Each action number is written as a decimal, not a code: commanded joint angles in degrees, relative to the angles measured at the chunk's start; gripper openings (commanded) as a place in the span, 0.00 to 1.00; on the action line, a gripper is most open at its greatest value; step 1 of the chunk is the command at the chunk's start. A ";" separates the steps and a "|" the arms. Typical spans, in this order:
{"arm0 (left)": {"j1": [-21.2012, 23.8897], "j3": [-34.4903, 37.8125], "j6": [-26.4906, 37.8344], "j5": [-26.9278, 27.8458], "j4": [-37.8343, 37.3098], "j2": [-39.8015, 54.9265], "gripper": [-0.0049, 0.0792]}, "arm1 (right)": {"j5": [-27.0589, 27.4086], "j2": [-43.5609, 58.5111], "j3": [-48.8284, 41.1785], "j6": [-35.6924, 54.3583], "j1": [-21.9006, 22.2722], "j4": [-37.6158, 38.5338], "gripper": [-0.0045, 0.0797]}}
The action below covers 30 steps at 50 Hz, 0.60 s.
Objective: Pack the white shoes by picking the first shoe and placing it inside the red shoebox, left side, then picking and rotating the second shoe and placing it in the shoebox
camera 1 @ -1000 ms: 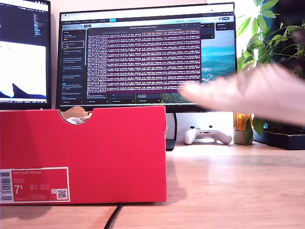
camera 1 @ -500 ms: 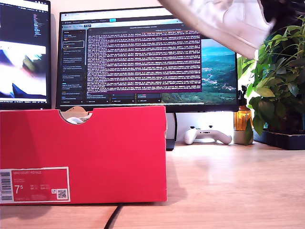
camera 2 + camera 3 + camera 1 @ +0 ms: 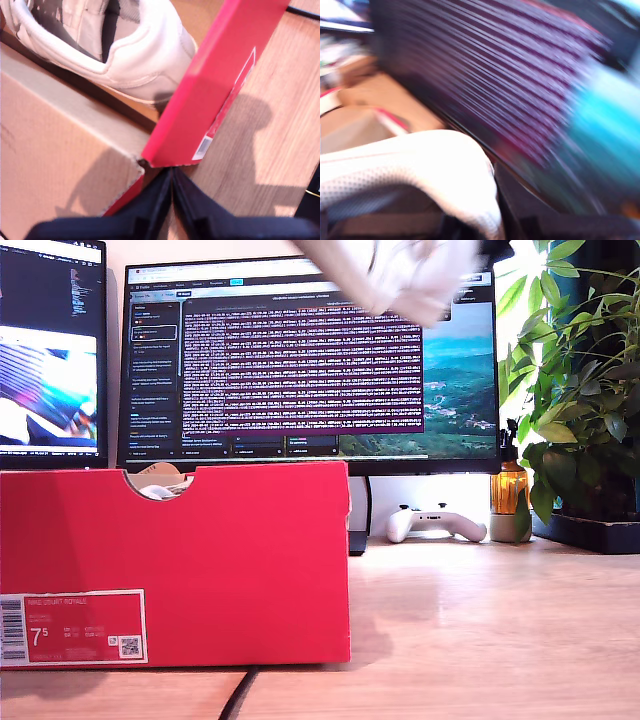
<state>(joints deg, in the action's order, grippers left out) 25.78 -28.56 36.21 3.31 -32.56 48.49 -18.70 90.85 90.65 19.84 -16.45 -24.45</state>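
Note:
The red shoebox stands on the desk at the exterior view's left, label side toward that camera. One white shoe lies inside it, heel near the box's corner; a bit of white shows through the notch. My first gripper hovers just outside that corner, shut and empty. The other white shoe hangs blurred at the top of the exterior view, in front of the monitor. Its heel collar fills the second wrist view, with my second gripper shut on it.
A large monitor stands behind the box, with a second screen at the exterior view's left. A white game controller, an amber bottle and a potted plant sit at the exterior view's right. A brown cardboard flap lies beside the boxed shoe.
The held shoe rose from mid-height at the exterior view's right to the top edge, then moved toward that view's left. The box has not moved.

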 commanded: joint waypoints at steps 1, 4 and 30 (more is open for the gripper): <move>0.15 -0.83 -0.20 0.33 0.50 0.17 0.04 | -0.24 2.56 1.36 0.50 -1.42 1.49 0.04; 0.15 -0.83 -0.20 0.33 0.50 0.17 0.04 | -0.22 3.93 1.44 2.95 -2.64 2.14 0.04; 0.15 -0.83 -0.20 0.33 0.50 0.17 0.04 | 1.27 11.87 1.70 12.98 -10.16 8.39 0.04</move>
<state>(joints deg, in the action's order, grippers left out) 25.78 -28.56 36.21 3.33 -32.58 48.49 -17.17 101.41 90.65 31.24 -25.69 -17.34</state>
